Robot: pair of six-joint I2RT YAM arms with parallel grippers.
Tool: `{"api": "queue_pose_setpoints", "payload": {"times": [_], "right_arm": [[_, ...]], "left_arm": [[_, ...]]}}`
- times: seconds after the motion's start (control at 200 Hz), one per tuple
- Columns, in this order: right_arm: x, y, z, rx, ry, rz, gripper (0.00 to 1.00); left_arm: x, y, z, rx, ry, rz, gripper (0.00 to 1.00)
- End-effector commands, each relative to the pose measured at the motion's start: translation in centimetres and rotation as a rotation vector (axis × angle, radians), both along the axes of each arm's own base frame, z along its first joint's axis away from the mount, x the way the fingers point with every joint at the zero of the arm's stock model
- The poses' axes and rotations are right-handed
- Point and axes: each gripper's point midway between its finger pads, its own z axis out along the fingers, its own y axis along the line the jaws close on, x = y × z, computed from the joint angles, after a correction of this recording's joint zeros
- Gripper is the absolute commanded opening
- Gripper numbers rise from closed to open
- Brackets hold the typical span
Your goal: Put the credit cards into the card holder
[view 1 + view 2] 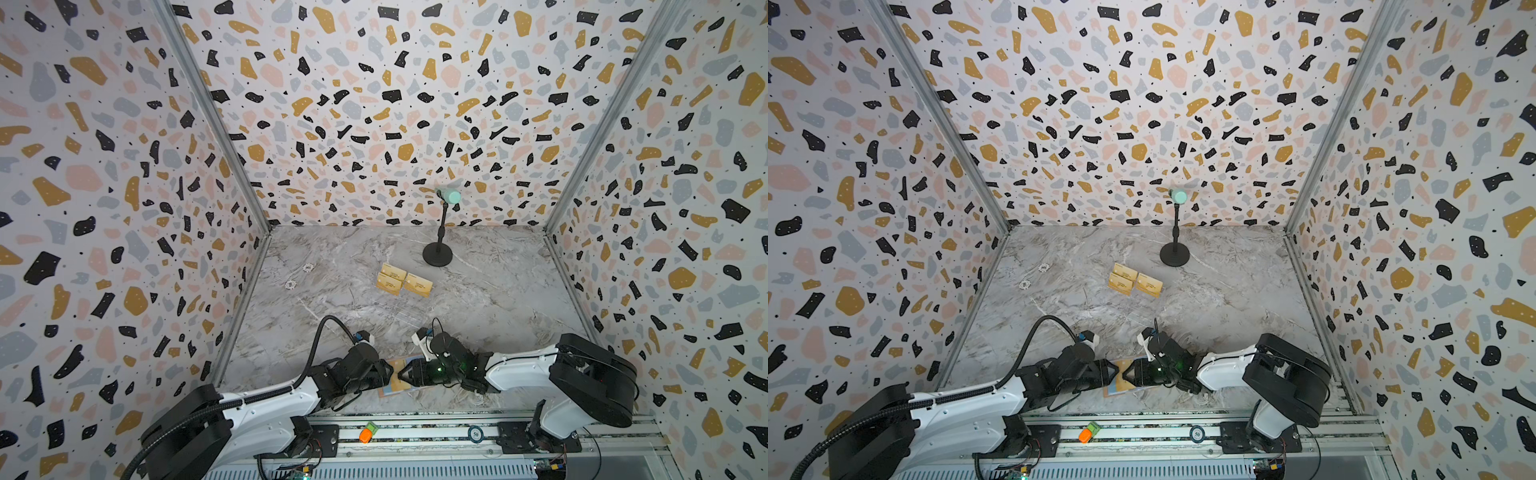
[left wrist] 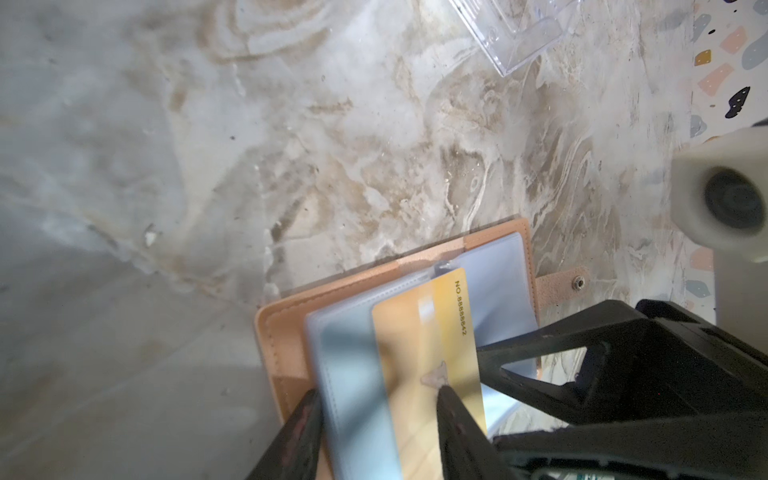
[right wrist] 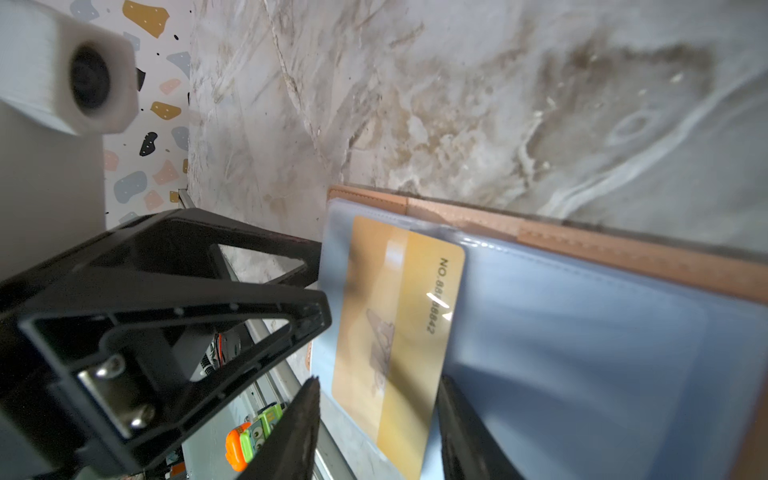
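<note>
Top views: marble tabletop, terrazzo walls.

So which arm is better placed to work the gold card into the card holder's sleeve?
Probably the right. The right gripper has its fingers either side of the gold card on the card holder, lined up to guide it. The left gripper sits offset, one finger over the card's face.

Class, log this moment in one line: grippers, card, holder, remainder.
gold card: partly in sleeve | card holder: open | left gripper: open | right gripper: open, astride card | spare cards: three on table
</note>
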Motion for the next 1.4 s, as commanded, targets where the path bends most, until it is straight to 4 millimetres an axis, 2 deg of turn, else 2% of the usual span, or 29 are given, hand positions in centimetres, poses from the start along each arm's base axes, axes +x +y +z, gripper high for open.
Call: {"api": "queue_pose_setpoints", "payload": {"times": [0.0,0.365,0.656,0.861,1.126,1.392], "right_arm": [[0.9,0.8,1.1,0.023,-0.041,0.006,0.47],[0.5,2.1,1.4,0.065,-0.019,0.043,0.46],[0.2,3.7,3.0,0.132,-0.052,0.088,0.46],[-0.5,4.6,3.0,0.149,-0.050,0.132,0.46],[-0.4,3.4,3.2,0.137,-0.077,0.105,0.46],[0.4,0.5,1.8,-0.027,-0.098,0.056,0.46]], "left_arm": [[-0.3,0.0,-0.4,0.012,0.003,-0.025,0.48],[-0.5,-0.6,-0.7,0.004,0.015,-0.051,0.47],[-0.4,-0.6,-0.7,0.002,0.014,-0.050,0.47],[-0.3,-0.8,-0.6,-0.001,0.011,-0.048,0.47],[0.1,-0.3,-0.4,0.011,-0.004,-0.028,0.47],[1.3,1.2,0.8,0.065,-0.021,-0.021,0.49]]}}
